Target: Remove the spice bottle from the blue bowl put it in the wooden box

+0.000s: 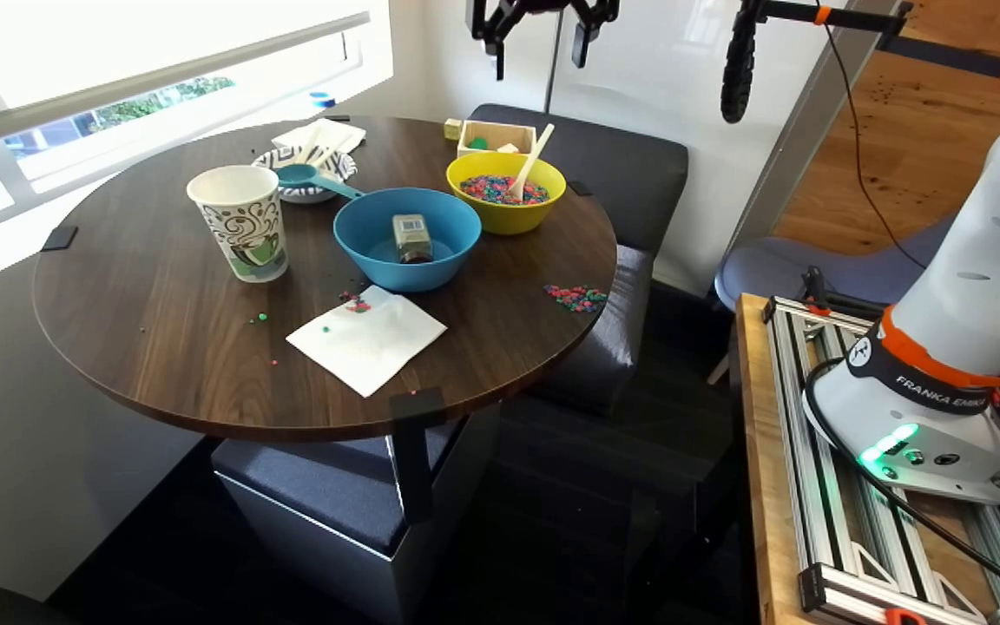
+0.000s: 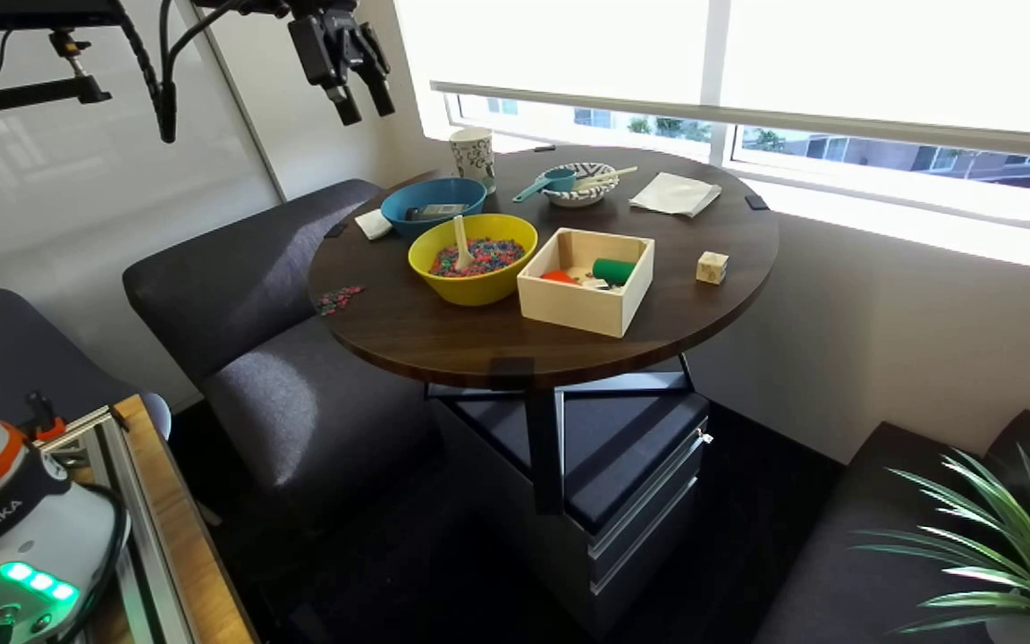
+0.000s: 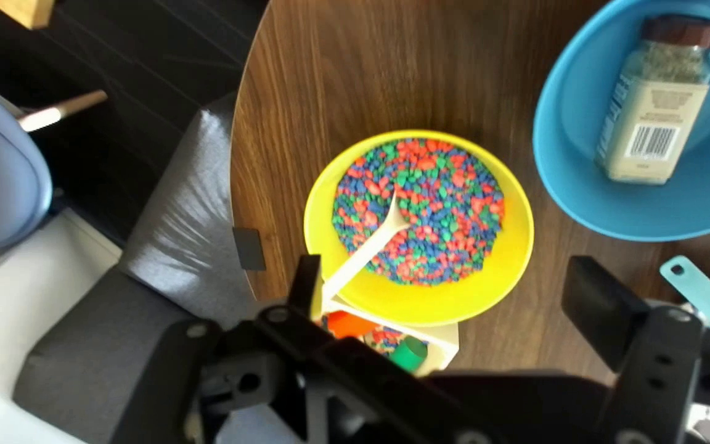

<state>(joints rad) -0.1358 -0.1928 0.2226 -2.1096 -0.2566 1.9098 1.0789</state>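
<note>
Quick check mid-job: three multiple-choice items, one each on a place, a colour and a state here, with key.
1. Where is the spice bottle?
A) paper cup
B) blue bowl
C) yellow bowl

2. What colour is the cylinder in the wooden box?
A) pink
B) blue
C) green

3. How is the end effector?
A) open
B) closed, empty
C) closed on the bottle

1 B: the wrist view shows it inside.
2 C: plainly green in an exterior view.
3 A: its jaws stand apart, nothing between.
</note>
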